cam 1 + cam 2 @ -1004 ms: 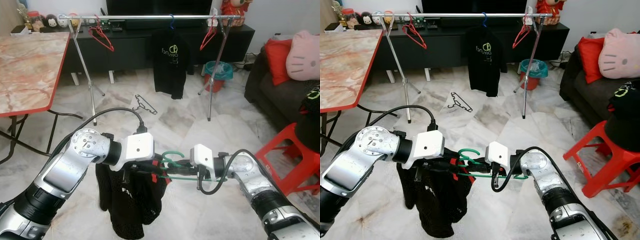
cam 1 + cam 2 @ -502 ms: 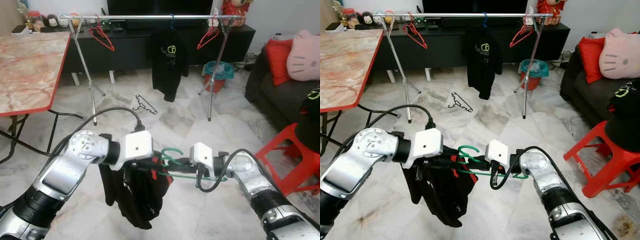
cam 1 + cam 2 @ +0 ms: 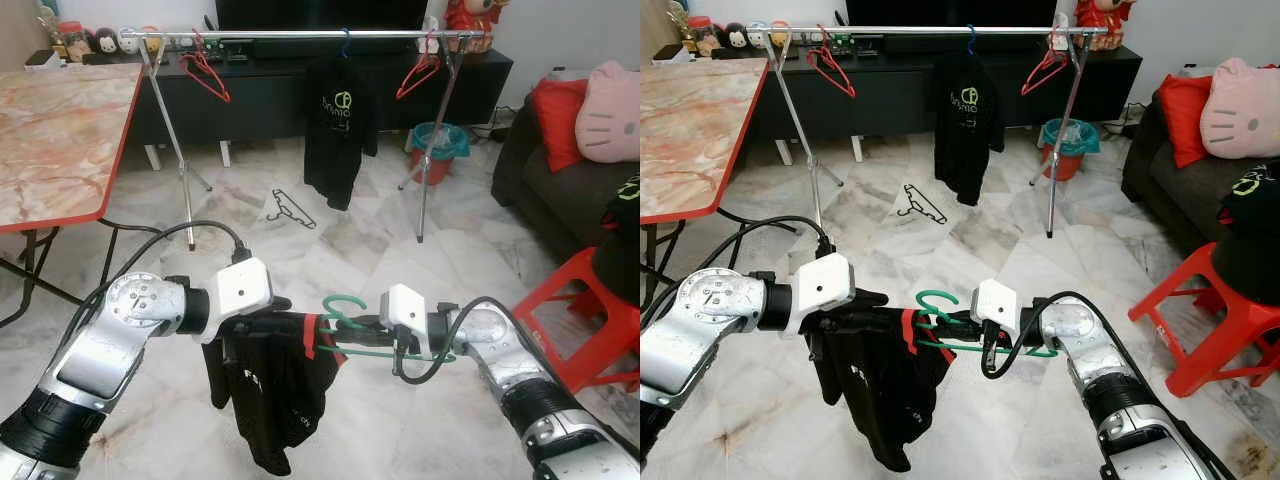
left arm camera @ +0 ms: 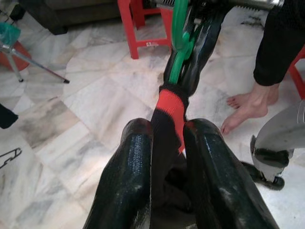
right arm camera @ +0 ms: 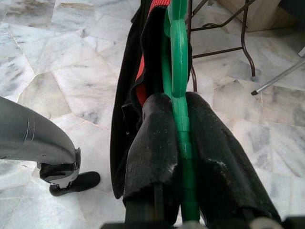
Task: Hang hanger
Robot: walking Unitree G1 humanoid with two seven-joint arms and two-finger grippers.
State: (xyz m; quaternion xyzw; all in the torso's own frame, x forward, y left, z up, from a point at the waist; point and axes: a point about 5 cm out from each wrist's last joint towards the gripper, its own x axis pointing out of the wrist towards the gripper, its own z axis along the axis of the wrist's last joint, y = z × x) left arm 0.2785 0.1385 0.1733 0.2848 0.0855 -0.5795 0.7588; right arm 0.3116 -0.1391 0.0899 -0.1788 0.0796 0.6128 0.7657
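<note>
Held low over the marble floor (image 3: 380,240), well short of the clothes rail (image 3: 300,34): green hanger (image 3: 345,312) clamped between the pressed-together fingers of the right gripper (image 3: 372,330), black garment (image 3: 268,385) with red collar pinched at the neck by the left gripper (image 3: 283,328). Garment half-dressed on the hanger at best, most of it drooping from the left side. Likely trouble: collar sliding off the hanger arm if either grip eases, or cloth dropping to the floor. Also at risk: hook fouling the shirt (image 3: 338,130) already on the rail.
</note>
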